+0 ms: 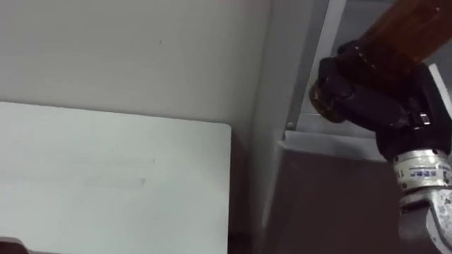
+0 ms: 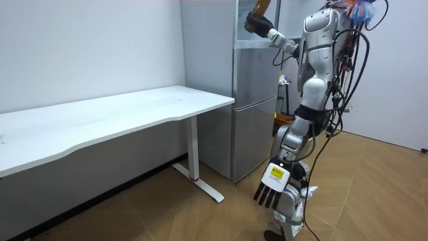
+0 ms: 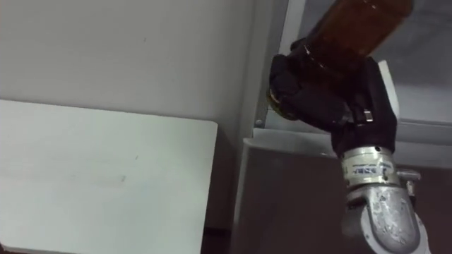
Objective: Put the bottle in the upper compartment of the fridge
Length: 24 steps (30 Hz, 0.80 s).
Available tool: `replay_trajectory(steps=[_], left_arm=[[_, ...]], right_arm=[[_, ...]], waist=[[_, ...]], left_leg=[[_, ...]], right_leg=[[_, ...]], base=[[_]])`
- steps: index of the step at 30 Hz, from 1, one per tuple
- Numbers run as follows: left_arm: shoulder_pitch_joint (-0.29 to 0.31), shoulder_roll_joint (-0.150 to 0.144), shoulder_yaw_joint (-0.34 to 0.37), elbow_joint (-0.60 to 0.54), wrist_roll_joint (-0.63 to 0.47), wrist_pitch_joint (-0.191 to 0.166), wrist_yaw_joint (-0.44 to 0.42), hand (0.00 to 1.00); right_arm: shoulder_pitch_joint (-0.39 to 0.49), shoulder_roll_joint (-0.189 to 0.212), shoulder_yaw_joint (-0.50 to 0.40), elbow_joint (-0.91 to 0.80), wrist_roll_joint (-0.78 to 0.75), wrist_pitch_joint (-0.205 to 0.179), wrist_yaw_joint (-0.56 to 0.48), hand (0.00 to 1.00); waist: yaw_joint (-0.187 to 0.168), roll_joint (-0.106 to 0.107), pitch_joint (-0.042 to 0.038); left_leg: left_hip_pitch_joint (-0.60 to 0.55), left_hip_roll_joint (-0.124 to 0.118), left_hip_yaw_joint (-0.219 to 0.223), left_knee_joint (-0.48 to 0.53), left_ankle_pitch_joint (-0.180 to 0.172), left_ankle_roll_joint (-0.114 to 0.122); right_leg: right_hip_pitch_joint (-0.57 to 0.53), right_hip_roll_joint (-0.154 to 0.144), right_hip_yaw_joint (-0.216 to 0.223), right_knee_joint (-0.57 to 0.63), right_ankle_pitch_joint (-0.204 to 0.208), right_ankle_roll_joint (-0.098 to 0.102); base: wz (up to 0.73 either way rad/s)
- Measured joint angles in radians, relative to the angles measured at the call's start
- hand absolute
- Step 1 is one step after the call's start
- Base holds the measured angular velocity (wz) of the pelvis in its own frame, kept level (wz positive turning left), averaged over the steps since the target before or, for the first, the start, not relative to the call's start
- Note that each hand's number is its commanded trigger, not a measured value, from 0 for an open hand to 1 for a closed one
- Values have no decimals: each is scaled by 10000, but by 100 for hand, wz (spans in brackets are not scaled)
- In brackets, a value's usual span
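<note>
My right hand (image 3: pixel 325 95) is raised at the top of the grey fridge (image 2: pixel 254 100). Its dark fingers are curled round the lower part of an amber-brown bottle (image 3: pixel 353 25). The bottle is tilted, its upper end pointing up and to the right, out of the eye views. It hangs just above the top edge of the lower fridge door (image 1: pixel 332 152), in front of the upper compartment. In the room view the same hand (image 2: pixel 259 27) and bottle (image 2: pixel 261 8) show at the fridge's top. My left hand (image 2: pixel 271 191) hangs by my side with straight fingers, holding nothing.
A white desk (image 1: pixel 106 176) stands to the left of the fridge against a pale wall, with a narrow gap between them. In the room view I stand upright to the right of the fridge on a wooden floor (image 2: pixel 374 194).
</note>
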Motion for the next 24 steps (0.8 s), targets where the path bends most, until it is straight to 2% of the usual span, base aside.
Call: replay_trajectory(steps=[4,8,12,20,24], left_arm=[[-5,9,3,13,2,-187,-10,0],[16,9,13,81,11,-341,-14,0],[124,10,47,138,9,-366,-22,0],[340,49,119,208,76,-351,-44,0],[310,75,125,206,106,-342,-70,0]], right_arm=[[8,-172,-245,55,18,0,-79,100],[8,-374,-634,78,22,0,-137,100],[7,-843,-862,232,253,0,-125,100],[-8,-865,-929,1180,508,1,-128,100],[-15,-1134,-930,2176,1302,4,-307,100]], waist=[[-113,-30,18],[-301,-235,91],[-272,-357,31],[-199,-421,43],[28,-431,56]], left_leg=[[23,-16,40,4,-2,-3],[23,-22,49,33,-4,-9],[62,-15,35,32,-12,-19],[161,-23,32,13,-12,-19],[150,-19,29,1,-14,-19]], right_leg=[[-2,-3,76,2,-4,-3],[-8,21,148,9,-32,-12],[17,17,169,-3,-37,-9],[95,50,229,5,-49,1],[95,45,222,3,-50,0]], base=[[-6],[0],[0],[0],[0]])
